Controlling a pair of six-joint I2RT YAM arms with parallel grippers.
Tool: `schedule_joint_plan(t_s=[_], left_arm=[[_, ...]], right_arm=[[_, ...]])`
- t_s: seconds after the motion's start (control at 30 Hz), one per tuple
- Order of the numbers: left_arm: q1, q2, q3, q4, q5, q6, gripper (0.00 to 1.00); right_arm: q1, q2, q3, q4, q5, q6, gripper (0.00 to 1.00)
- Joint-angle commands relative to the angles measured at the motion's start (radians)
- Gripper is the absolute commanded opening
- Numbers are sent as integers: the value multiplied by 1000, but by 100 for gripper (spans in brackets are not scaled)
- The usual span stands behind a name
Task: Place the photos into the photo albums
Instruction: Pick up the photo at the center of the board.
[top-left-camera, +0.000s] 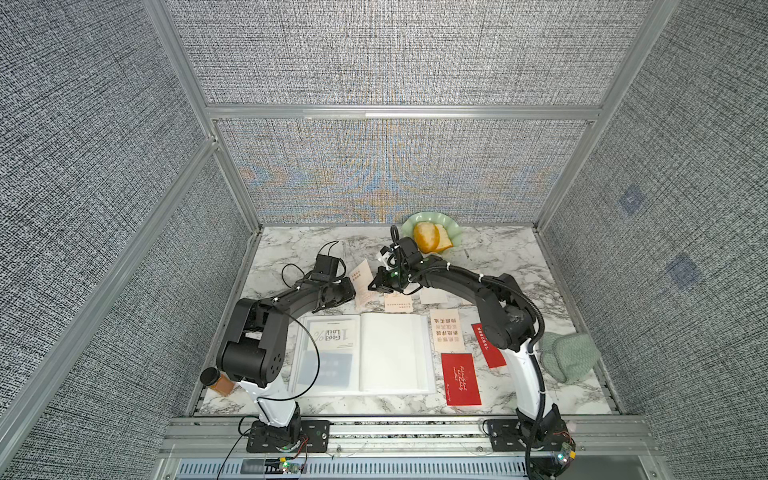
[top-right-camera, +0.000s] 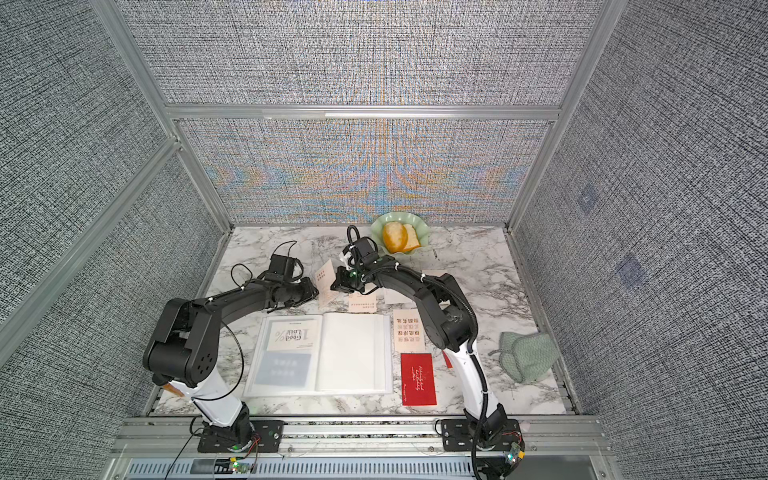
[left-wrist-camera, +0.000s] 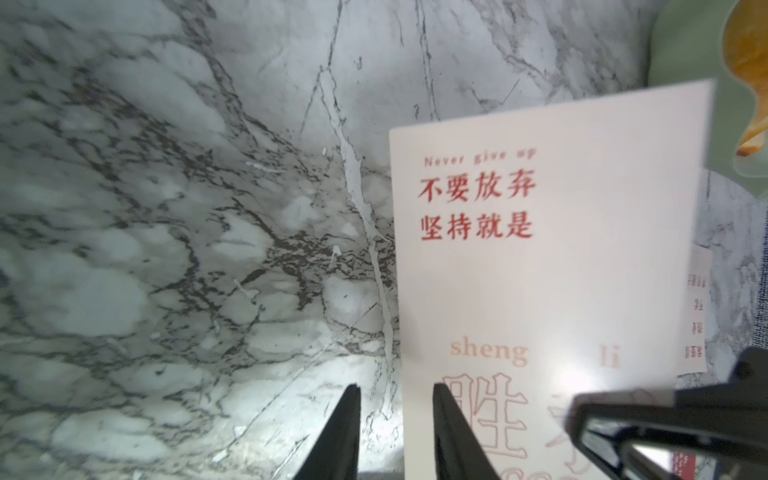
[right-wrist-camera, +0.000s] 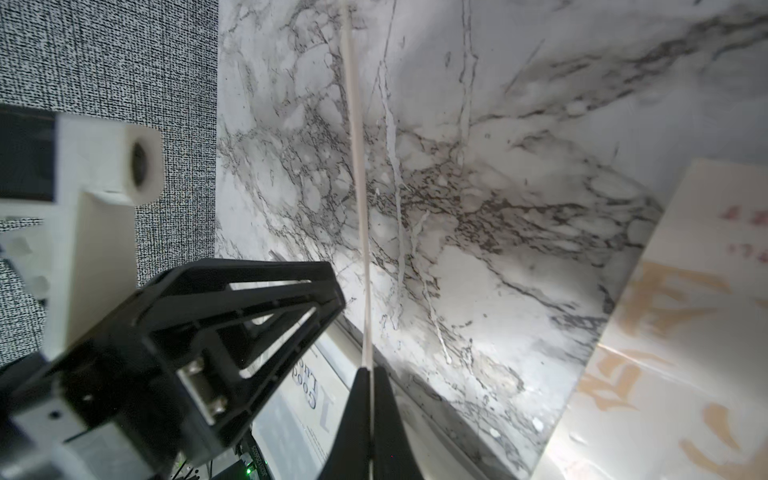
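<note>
The photo album (top-left-camera: 395, 353) lies open near the table's front, with a "Good Luck" card (top-left-camera: 332, 334) and a blue-grey card in its left page. My right gripper (right-wrist-camera: 368, 370) is shut on a cream photo (right-wrist-camera: 357, 166), seen edge-on here. In both top views that photo (top-left-camera: 360, 274) (top-right-camera: 326, 276) stands upright behind the album, between the two grippers. My left gripper (left-wrist-camera: 397, 386) is open, one finger in front of the photo's face (left-wrist-camera: 548, 257), which carries red characters. More photos lie right of the album: cream ones (top-left-camera: 398, 303) (top-left-camera: 444, 332), a white one (top-left-camera: 433, 296), red ones (top-left-camera: 460, 378) (top-left-camera: 488, 345).
A green plate (top-left-camera: 411, 224) with bread sits at the back, close behind the right wrist. A green cloth (top-left-camera: 569, 357) lies at the right edge. A brown bottle (top-left-camera: 216, 380) stands at the front left by the left arm's base. Fabric walls enclose the table on three sides.
</note>
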Motion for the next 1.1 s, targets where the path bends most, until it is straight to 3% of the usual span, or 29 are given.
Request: schedule_joint_plan(t_s=[0.0, 0.33, 0.53, 0.63, 1.07], left_arm=[[5, -85, 11, -9, -7, 16, 47], [11, -307, 15, -61, -13, 26, 81], [25, -388, 13, -61, 43, 45, 83], [54, -498, -75, 75, 244, 66, 84], [64, -571, -213, 242, 517, 49, 86]], right_arm=[[-18, -62, -22, 42, -11, -14, 0], [-83, -316, -153, -39, -34, -109, 0], [-104, -488, -315, -39, -87, -143, 0], [-105, -680, -505, -24, -199, -181, 0], [-105, -949, -794, 61, -392, -177, 0]])
